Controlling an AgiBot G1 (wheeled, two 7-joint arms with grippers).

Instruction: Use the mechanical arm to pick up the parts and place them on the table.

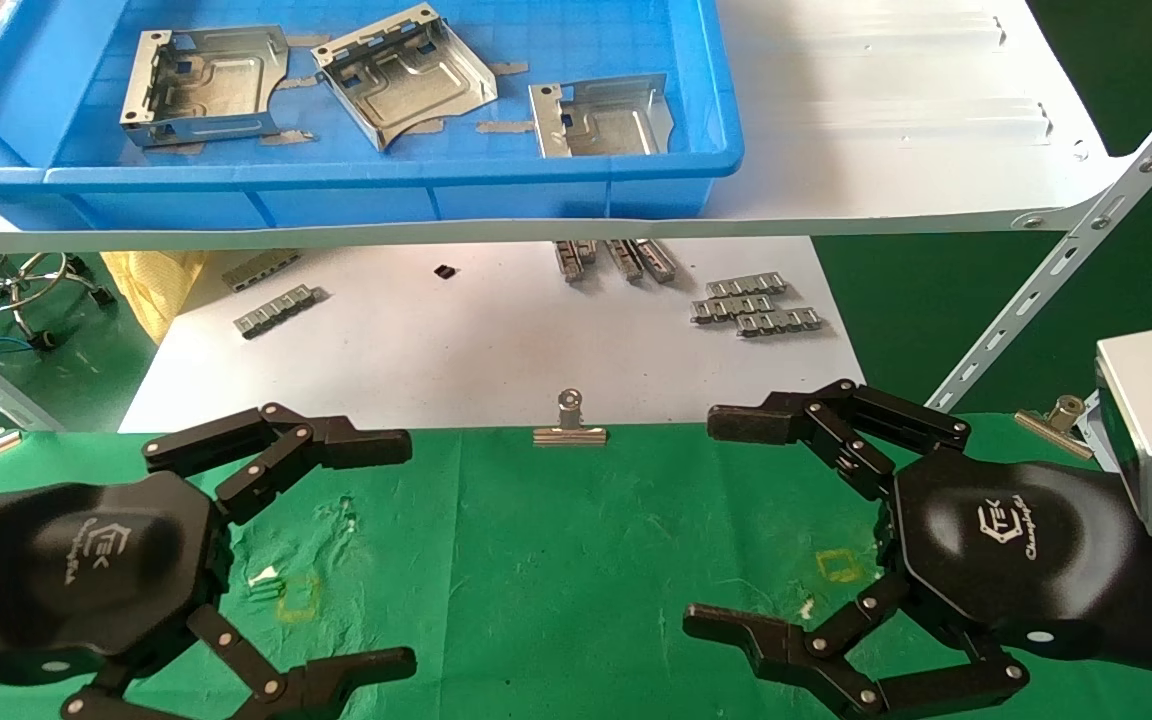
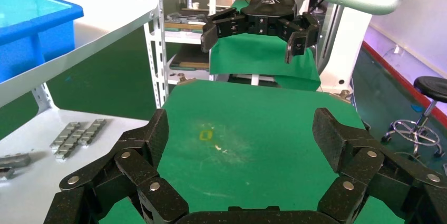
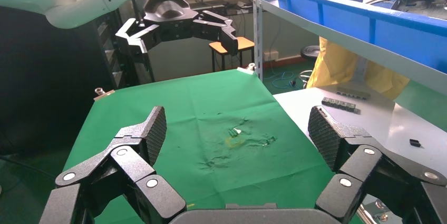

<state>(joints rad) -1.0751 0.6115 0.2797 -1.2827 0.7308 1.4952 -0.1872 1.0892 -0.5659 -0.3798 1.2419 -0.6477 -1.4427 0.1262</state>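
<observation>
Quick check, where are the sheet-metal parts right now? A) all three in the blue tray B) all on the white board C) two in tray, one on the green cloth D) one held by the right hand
A: three parts lie in the blue tray; the left hand and right hand are open and empty over the green cloth.

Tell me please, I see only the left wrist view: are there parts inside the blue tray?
Observer: Yes. The head view shows three parts lying in the blue tray.
Operator: Are they lying straight?
Observer: The middle one is turned at an angle; the outer two lie square to the tray.
Operator: How do my hands stand to the tray?
Observer: The left gripper and right gripper hover open over the table, on the near side of a silver binder clip, far short of the tray.
</observation>
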